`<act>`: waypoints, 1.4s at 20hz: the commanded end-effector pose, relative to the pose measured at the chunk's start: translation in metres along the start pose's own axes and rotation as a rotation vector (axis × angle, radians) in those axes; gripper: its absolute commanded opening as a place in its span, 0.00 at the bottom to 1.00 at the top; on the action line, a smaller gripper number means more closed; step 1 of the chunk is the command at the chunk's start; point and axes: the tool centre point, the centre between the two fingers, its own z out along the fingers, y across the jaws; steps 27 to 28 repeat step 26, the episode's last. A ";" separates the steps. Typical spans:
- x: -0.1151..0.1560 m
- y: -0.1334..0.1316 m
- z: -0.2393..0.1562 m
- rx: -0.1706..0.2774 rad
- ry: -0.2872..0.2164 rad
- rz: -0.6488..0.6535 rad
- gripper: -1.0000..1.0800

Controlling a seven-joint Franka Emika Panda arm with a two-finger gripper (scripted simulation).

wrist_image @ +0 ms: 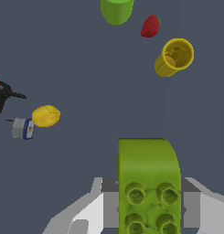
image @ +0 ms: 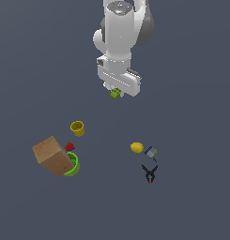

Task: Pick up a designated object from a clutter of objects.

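Already the green block (image: 115,93) sits between the fingers of the gripper (image: 117,92), well clear of the clutter. In the wrist view the block (wrist_image: 149,183) fills the near foreground, studs showing on its face, with a grey finger pressed to either flank, so the gripper (wrist_image: 150,203) is clamped on it.

It looks like a stiff plastic brick: light, hard, not something that would crush or bend. Its sides appear smooth and glossy, so I would guess slip is the one real worry. The flat flanks seem the right place to hold it, and that is where the fingers sit.

Apart from it lie the cup (image: 77,128), box (image: 52,155), bowl (image: 72,166), red piece (image: 69,147), lemon (image: 137,147), grey item (image: 150,152) and clamp (image: 149,173).
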 end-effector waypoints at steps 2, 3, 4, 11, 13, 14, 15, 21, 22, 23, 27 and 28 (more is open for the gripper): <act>-0.014 -0.015 -0.030 0.000 -0.001 -0.001 0.00; -0.018 -0.020 -0.039 0.000 -0.001 -0.001 0.00; -0.022 -0.024 -0.047 0.001 -0.002 -0.001 0.00; -0.042 -0.051 -0.095 0.003 -0.003 -0.002 0.00; -0.046 -0.057 -0.106 0.004 -0.004 -0.002 0.00; -0.048 -0.059 -0.110 0.004 -0.004 -0.002 0.00; -0.049 -0.062 -0.114 0.004 -0.004 -0.002 0.00; -0.054 -0.070 -0.127 0.005 -0.005 -0.002 0.00; -0.054 -0.070 -0.128 0.005 -0.005 -0.002 0.00; -0.054 -0.070 -0.128 0.005 -0.005 -0.002 0.00; -0.053 -0.070 -0.126 0.004 -0.004 -0.001 0.00; -0.053 -0.070 -0.126 0.004 -0.004 -0.001 0.00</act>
